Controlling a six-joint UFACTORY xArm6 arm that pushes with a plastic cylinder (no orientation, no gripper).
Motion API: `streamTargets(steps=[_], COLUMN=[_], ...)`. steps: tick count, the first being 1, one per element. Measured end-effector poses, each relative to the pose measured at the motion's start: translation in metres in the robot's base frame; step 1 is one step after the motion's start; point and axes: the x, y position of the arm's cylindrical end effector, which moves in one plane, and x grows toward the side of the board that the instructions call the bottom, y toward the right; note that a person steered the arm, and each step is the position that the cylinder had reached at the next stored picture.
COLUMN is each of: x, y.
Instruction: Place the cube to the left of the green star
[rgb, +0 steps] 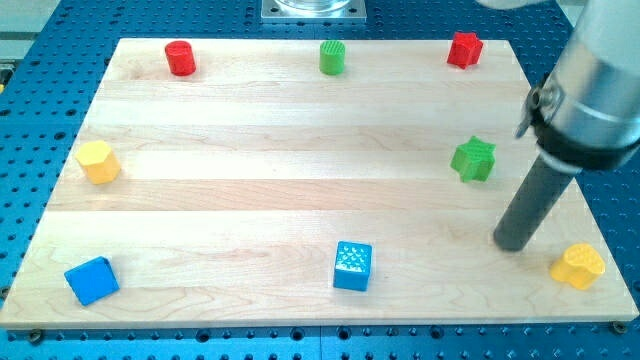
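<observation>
Scanning from the view's left, a blue block (91, 280) sits at the worktop's (250, 150) lower corner, a yellow hexagonal block (98, 162) above it and a red cylinder (180, 58) near the top edge. The blue cube (352, 266), the one to move, rests at the bottom centre. It looks small, rigid and light, so it should slide readily; a push low and square on 1 flat face should keep it from spinning. A green cylinder (332, 57) stands top centre. The green star (473, 159) lies up and right of the cube, with open wood on its left. My tip (513, 246) touches nothing, between the star and a yellow block (578, 265); there are no fingers. A red star (464, 49) stays far off.
</observation>
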Motion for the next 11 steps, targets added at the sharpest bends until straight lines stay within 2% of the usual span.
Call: streamTargets(steps=[2,3,5,7,8,9,11], x=[0.054,0.052,0.027,-0.071,-0.08,-0.093,-0.092], y=[-0.152,-0.216,-0.145,-0.123,-0.195,-0.174,-0.14])
